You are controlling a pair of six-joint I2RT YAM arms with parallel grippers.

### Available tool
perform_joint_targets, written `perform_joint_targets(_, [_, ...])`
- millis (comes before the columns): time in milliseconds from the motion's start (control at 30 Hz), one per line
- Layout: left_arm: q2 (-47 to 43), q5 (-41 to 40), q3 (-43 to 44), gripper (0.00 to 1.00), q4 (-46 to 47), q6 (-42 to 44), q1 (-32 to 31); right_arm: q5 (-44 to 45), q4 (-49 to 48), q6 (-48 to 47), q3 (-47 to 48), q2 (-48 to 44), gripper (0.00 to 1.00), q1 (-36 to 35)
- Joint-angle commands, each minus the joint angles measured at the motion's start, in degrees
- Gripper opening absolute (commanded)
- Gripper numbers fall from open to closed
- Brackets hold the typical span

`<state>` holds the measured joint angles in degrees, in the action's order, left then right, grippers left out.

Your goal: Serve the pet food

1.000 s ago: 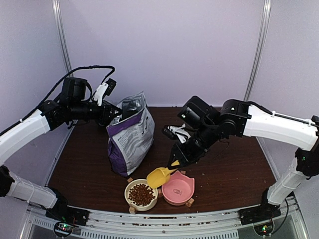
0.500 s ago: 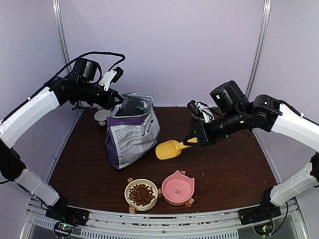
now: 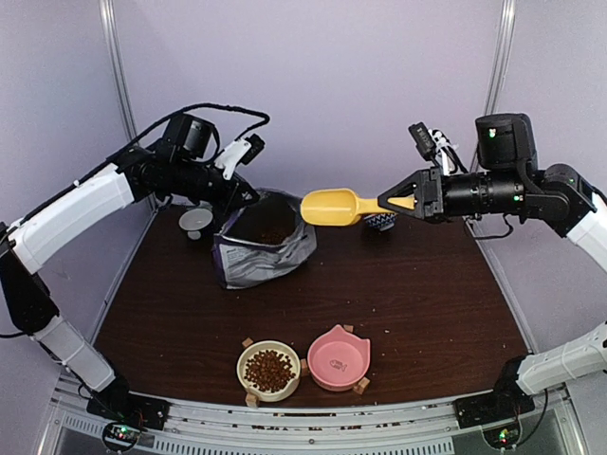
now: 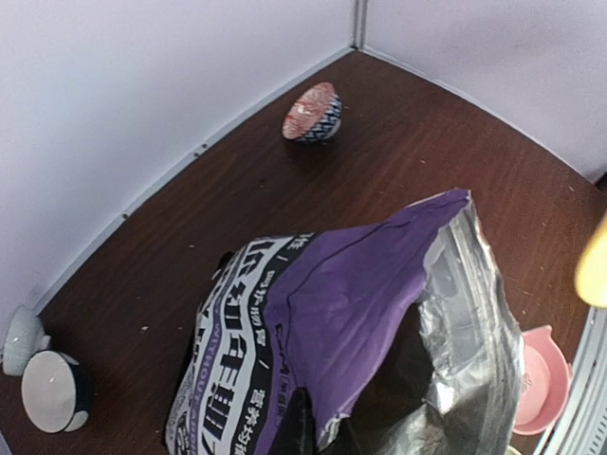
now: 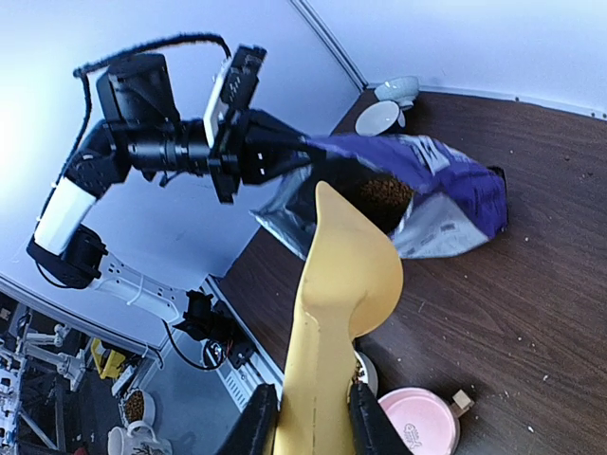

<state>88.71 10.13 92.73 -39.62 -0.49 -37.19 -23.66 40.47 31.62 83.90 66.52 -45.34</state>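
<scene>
The pet food shows as brown kibble inside the open purple bag [image 3: 261, 254] at its mouth [image 3: 268, 233], and as a heap in the cream bowl [image 3: 268, 370]. My left gripper [image 3: 243, 192] is shut on the bag's back rim and holds the mouth open. In the left wrist view, the bag [image 4: 360, 303] fills the lower frame. My right gripper [image 3: 403, 202] is shut on the handle of the yellow scoop [image 3: 340, 206], held level in the air just right of the bag's mouth. In the right wrist view the scoop [image 5: 341, 303] points at the kibble in the bag [image 5: 384, 194]. The scoop looks empty.
A pink bowl [image 3: 339, 358] stands next to the cream bowl at the front edge. A white cup [image 3: 196, 220] stands behind the bag at the left. A patterned bowl [image 3: 381, 222] stands at the back behind the scoop. Loose crumbs lie on the brown table [image 3: 427, 294].
My right gripper has carried the scoop up and back from over the two bowls to beside the bag's mouth. My left gripper has shifted right and tipped the bag's mouth open.
</scene>
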Motion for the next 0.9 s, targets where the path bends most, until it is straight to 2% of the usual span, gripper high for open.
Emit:
perform_joint_targets(0, [-6.2,-0.8,-7.8,0.00,11.3,-1.2,-5.9,1.6,-4.5,-1.4,0.1,1.8,0.16,-1.6])
perform_joint_targets(200, [-8.1,-5.6,-14.5,0.00,15.6,-7.3,-9.2,6.3,-2.5,-3.6,-0.2,6.7,0.16,-4.6])
perform_joint_targets(500, [-8.6,-7.5,-16.1,0.00,16.5,-9.6,-10.7,8.5,-2.5,-2.9,-4.4,3.7,0.16,-7.4])
perform_joint_targets(567, [-8.6,-7.2,-15.9,0.00,16.9,-9.8,-11.5,12.5,-2.0,-2.2,-5.4,4.4,0.16,-8.8])
perform_joint_targets(667, [-8.6,-6.4,-15.7,0.00,17.8,-11.1,-13.0,23.1,-0.5,-1.1,-4.3,7.9,0.16,-11.1])
perform_joint_targets(867, [-7.4,-5.0,-18.2,0.00,23.9,-15.9,-16.5,45.4,4.0,1.4,3.7,23.2,0.14,-14.0])
